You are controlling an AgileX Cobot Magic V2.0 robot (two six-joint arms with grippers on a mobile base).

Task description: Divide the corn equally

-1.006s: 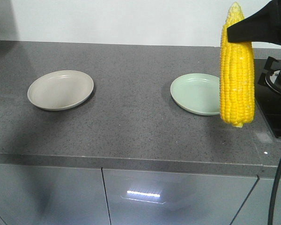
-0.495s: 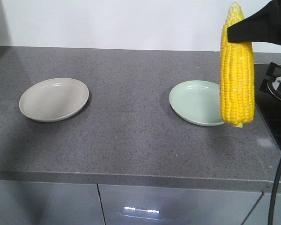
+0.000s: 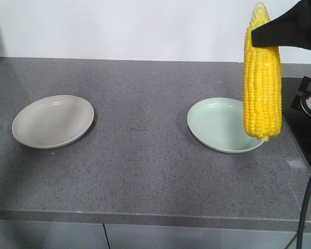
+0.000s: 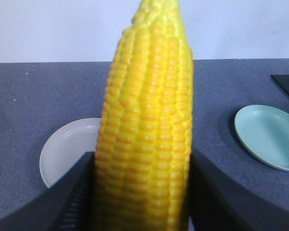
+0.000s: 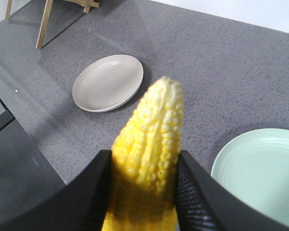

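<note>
The grey speckled stone tabletop [image 3: 145,161] is carrying two shallow round plates, well apart: one beige plate [image 3: 53,121] on the left and one pale green plate [image 3: 217,127] towards the right, both lying bare. Two whole husked cobs of bright yellow corn are being held aloft, one per arm, so I am reading this as the carrying step, with nothing shared out yet. The right cob [image 3: 262,88] is hanging upright, pointed tip up, its blunt end showing against the green plate's right edge; whether it is sitting squarely above the plate I cannot tell. The right gripper [image 5: 143,159] is gripping it, jaws clamped on both flanks. The left cob [image 4: 144,96] is standing upright in the left gripper [image 4: 140,159], jaws likewise clamped on it, with the beige plate showing behind; this arm is falling outside the front view. Next, each arm is probably needing to bring its cob over its own plate, lower and tilt it flat so it is not rolling off, then part the jaws, one cob per plate
</note>
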